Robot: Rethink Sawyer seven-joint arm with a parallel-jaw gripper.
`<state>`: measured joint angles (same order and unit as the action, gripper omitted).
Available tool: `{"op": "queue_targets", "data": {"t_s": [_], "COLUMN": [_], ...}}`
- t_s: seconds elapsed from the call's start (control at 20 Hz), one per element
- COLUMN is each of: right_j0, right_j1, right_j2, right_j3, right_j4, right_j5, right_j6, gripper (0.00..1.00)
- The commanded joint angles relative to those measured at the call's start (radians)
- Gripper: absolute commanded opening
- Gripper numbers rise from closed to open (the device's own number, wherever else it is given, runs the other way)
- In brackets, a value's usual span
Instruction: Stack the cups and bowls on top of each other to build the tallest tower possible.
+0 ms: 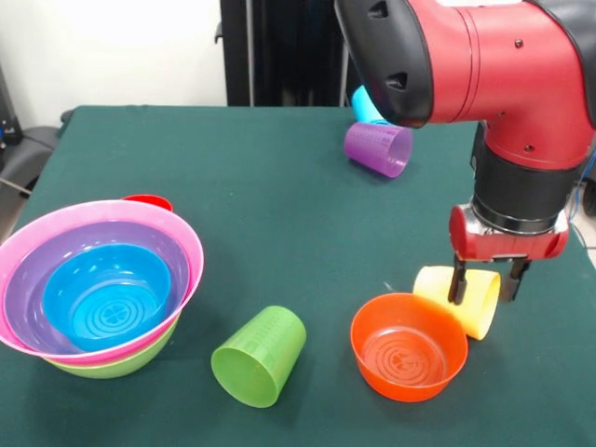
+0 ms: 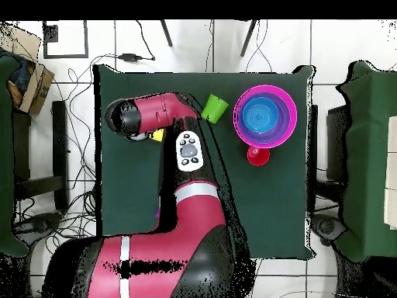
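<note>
The tool (image 1: 484,280) straddles the yellow cup (image 1: 463,298), fingers spread either side of it; the cup lies tipped against the orange bowl (image 1: 409,345). Left of that bowl lie the green cup (image 1: 260,355) and the tower (image 1: 97,283) on the tabletop (image 1: 279,205).

In the overhead view the arm (image 2: 167,116) hides the orange bowl and nearly all of the yellow cup (image 2: 158,135). From the front, the blue cup (image 1: 365,104) is half behind the arm, the green bowl (image 1: 116,363) shows only a sliver under the pink bowl (image 1: 191,244), and a red object (image 1: 149,201) peeks from behind it.
</note>
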<state>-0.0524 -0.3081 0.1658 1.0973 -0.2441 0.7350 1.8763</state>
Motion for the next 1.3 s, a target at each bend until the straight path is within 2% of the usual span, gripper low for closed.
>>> {"op": "queue_targets", "data": {"t_s": [0.05, 0.5, 0.95, 1.3], "right_j0": [0.018, 0.019, 0.018, -0.003], "right_j1": [0.033, 0.002, -0.009, -0.058], "right_j2": [-0.003, -0.020, -0.033, -0.033], "right_j3": [-0.029, 0.005, 0.033, 0.065], "right_j4": [0.005, 0.014, 0.005, 0.007], "right_j5": [-0.053, -0.039, -0.065, -0.029], "right_j6": [0.143, 0.122, 0.111, 0.069], "gripper": [1.00, 1.00, 1.00, 1.00]}}
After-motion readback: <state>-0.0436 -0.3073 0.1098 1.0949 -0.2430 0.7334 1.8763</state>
